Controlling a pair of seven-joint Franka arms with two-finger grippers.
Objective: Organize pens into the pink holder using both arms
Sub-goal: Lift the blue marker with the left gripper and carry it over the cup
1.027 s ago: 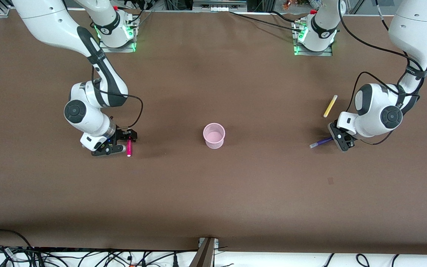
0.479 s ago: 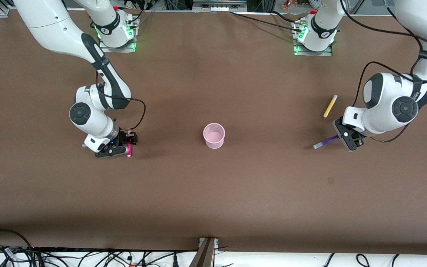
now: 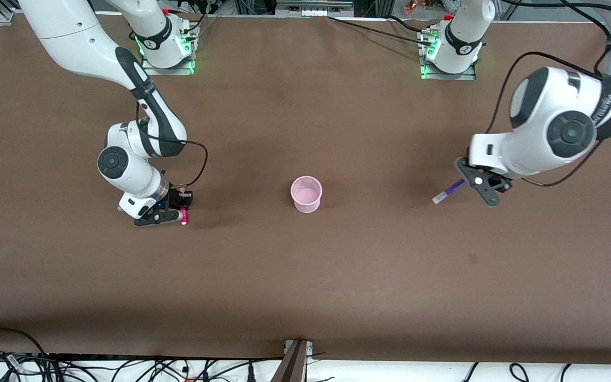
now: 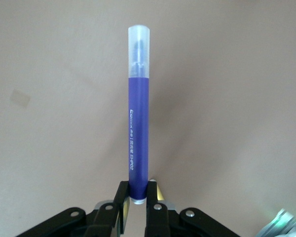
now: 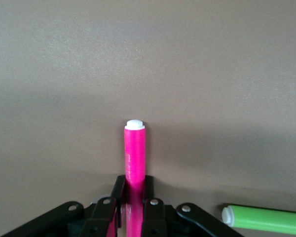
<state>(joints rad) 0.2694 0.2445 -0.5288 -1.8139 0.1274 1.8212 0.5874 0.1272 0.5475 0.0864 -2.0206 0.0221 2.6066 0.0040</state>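
The pink holder [image 3: 306, 193] stands upright at the table's middle. My left gripper [image 3: 467, 180] is shut on the purple pen [image 3: 447, 191] and holds it above the table toward the left arm's end, pale tip pointing toward the holder. The left wrist view shows the fingers [image 4: 121, 197] clamping the pen's end [image 4: 138, 123]. My right gripper [image 3: 181, 209] is low over the table at the right arm's end, shut on the magenta pen [image 3: 184, 216], which also shows in the right wrist view [image 5: 134, 153]. The green pen [image 5: 264, 219] lies beside it. The yellow pen is hidden.
The brown table [image 3: 305, 276] stretches wide around the holder. Both arm bases [image 3: 165, 48] stand along the edge farthest from the front camera. Cables [image 3: 125, 369] hang past the table's nearest edge.
My left gripper has risen with the purple pen and moved a little toward the holder; its arm now covers the yellow pen. My right gripper shifted slightly, and the magenta pen shows shorter.
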